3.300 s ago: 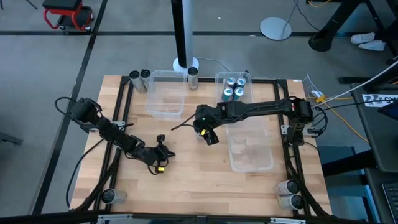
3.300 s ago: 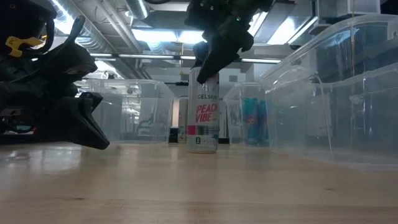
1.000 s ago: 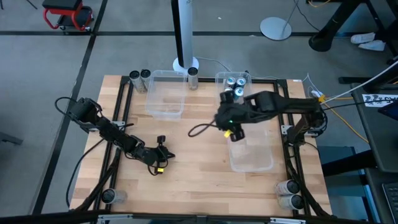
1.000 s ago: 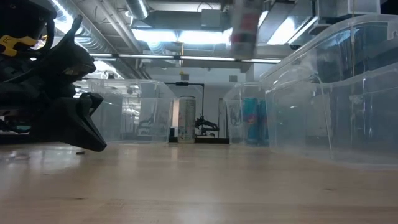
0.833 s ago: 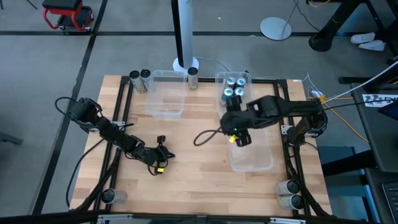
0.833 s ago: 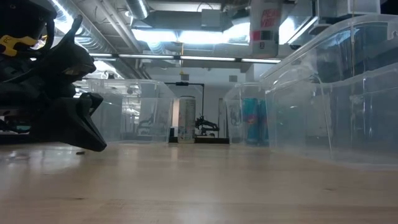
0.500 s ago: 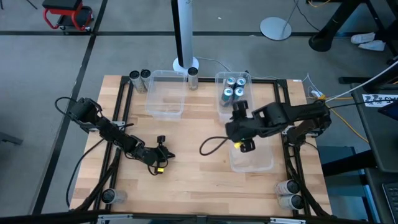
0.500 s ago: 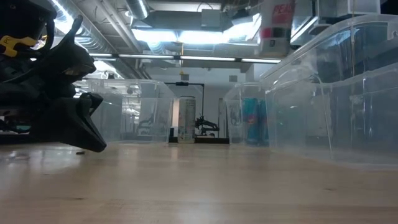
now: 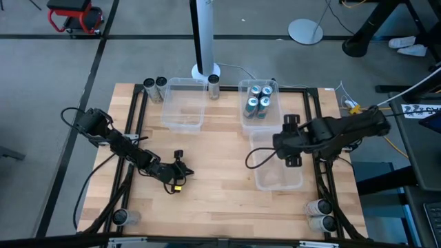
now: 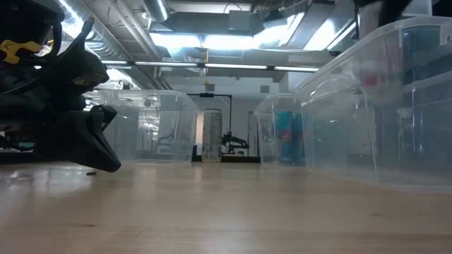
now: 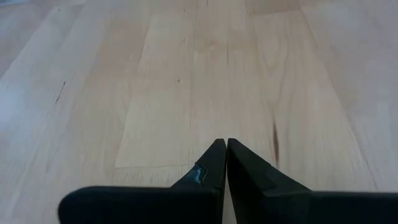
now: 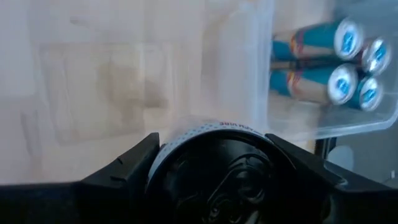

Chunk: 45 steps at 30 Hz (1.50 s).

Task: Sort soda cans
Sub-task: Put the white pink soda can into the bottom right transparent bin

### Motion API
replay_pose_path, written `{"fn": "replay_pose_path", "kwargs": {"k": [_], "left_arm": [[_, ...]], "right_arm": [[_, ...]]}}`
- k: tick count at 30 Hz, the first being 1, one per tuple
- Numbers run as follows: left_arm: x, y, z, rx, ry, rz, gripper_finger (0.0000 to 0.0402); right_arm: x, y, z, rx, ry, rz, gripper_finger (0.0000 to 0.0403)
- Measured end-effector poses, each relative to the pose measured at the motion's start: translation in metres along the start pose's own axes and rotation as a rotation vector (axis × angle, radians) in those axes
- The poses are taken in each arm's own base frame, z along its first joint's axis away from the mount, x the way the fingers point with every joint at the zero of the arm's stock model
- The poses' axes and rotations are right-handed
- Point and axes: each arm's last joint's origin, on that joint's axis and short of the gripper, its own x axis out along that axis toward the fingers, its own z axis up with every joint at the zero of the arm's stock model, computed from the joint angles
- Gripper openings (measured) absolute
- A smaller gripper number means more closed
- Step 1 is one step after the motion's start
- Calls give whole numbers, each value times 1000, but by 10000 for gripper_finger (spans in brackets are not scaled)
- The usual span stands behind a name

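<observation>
lowering the white can point(image 12: 214, 134) pinched in the right hand point(image 9: 292, 148) upright into the empty bin point(image 9: 279, 180) at 4 o'clock, release only once seated; left hand point(image 11: 222, 163) rests pressed together.

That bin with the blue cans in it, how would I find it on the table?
Start at the white pole at the table's far edge. Two clear bins sit there; take the one on the right arm's side. Only it holds cans, four blue ones.
</observation>
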Motion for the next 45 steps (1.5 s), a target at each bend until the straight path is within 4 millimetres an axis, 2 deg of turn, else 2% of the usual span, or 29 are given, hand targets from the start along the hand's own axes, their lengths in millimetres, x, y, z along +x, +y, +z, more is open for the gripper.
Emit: {"fn": "replay_pose_path", "kwargs": {"k": [11, 18, 23, 27, 36, 41, 45], "left_arm": [[0, 0, 0, 0, -1, 0, 8], [0, 0, 0, 5, -2, 0, 8], [0, 0, 0, 6, -2, 1, 8], [0, 0, 0, 6, -2, 1, 8], [0, 0, 0, 2, -1, 0, 8], [0, 0, 0, 2, -1, -1, 8], [0, 0, 0, 1, 0, -1, 8]], "right_arm": [[54, 19, -6, -8, 7, 32, 248], [88, 13, -6, 28, 12, 71, 248], [105, 3, -7, 40, 19, 82, 248], [111, -4, -8, 56, 34, 85, 257], [113, -4, -7, 46, 41, 91, 340], [101, -7, -2, -1, 26, 148, 362], [83, -13, 1, 2, 27, 129, 365]]}}
